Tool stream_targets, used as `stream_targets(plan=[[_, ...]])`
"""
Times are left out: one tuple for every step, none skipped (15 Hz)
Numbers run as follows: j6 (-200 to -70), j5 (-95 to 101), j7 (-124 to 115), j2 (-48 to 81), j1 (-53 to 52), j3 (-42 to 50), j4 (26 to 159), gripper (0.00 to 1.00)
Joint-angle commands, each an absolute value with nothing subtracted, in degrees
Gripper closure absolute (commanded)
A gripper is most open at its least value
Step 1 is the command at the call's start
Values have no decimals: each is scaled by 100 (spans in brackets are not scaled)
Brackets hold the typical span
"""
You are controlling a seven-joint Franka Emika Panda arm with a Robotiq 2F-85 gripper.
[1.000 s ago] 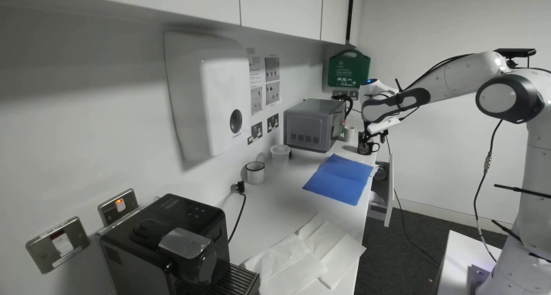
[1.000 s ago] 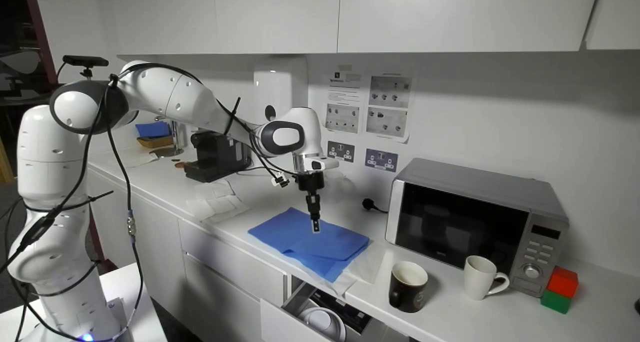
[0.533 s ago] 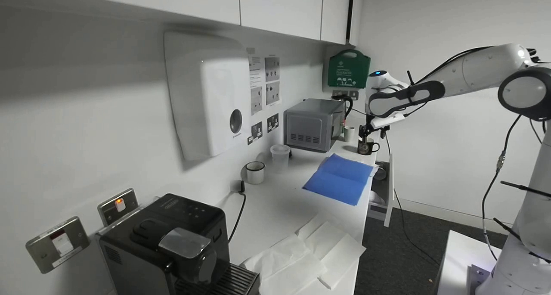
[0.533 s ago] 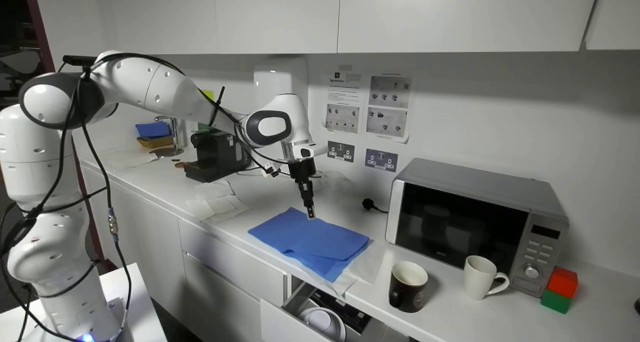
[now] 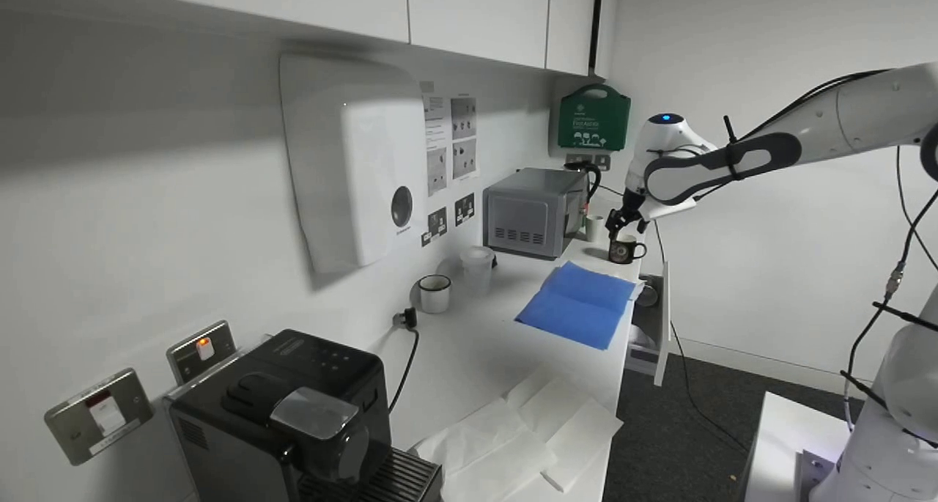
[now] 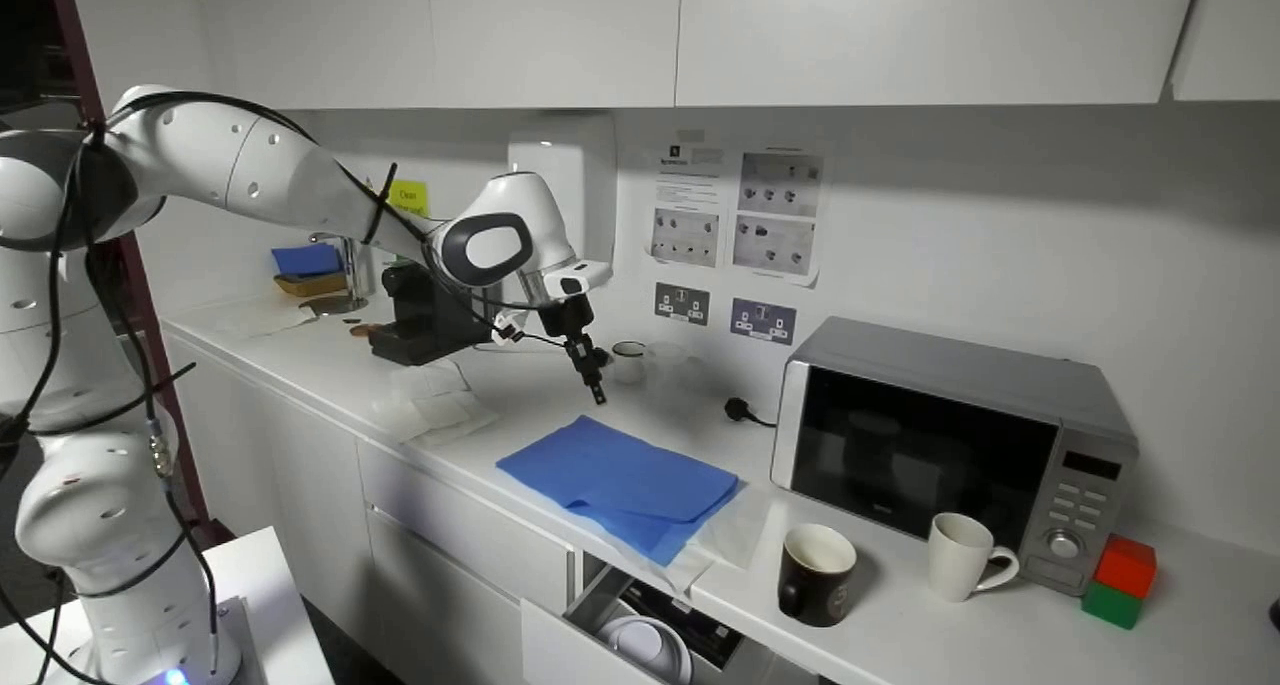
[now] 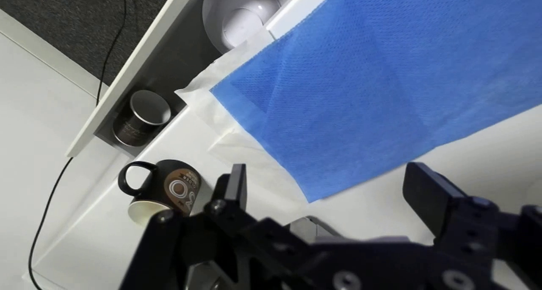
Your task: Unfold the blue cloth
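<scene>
The blue cloth [image 5: 579, 304] lies flat on the counter, with a crease across it. In an exterior view the cloth [image 6: 620, 470] shows an upper layer over a lower piece that sticks out toward the drawer. In the wrist view the cloth [image 7: 360, 82] fills the upper right, and one corner points down between the fingertips. My gripper [image 7: 325, 175] is open and empty, its fingers wide apart. In an exterior view the gripper [image 6: 598, 397] hangs tilted in the air above the cloth's far edge. It also shows in front of the black mug in an exterior view [image 5: 614, 231].
A white sheet [image 7: 241, 142] lies under the cloth's edge. An open drawer [image 6: 600, 650] holds bowls and a mug. A black mug [image 6: 815, 575], a white mug [image 6: 955, 555] and a microwave [image 6: 930, 455] stand to one side; white papers [image 5: 506, 443] and a coffee machine [image 5: 286, 407] to the other.
The arm has drawn back toward its base and lifted. The gripper has risen away from over the cloth's middle and tilted more. The cloth has not visibly moved.
</scene>
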State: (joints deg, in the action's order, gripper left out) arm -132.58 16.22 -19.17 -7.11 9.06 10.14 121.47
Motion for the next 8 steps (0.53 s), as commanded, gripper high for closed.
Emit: stream_targets(plan=[[-13276,1593,-1893,-757,985,904,12202,0],[-13281,1592,-1892,-792,983,888,12240,0],[-13282,1591,-1891,-810,984,884,12260,0],[-13282,1590,-1889,-815,985,884,12268,0],[-13283,1590,-1889,-815,987,885,12271,0],[-13283,1590,-1888,-815,987,885,12273,0],[-13283,1590,-1888,-815,987,885,12274,0],[-13284,1590,-1888,-815,987,885,12275,0]])
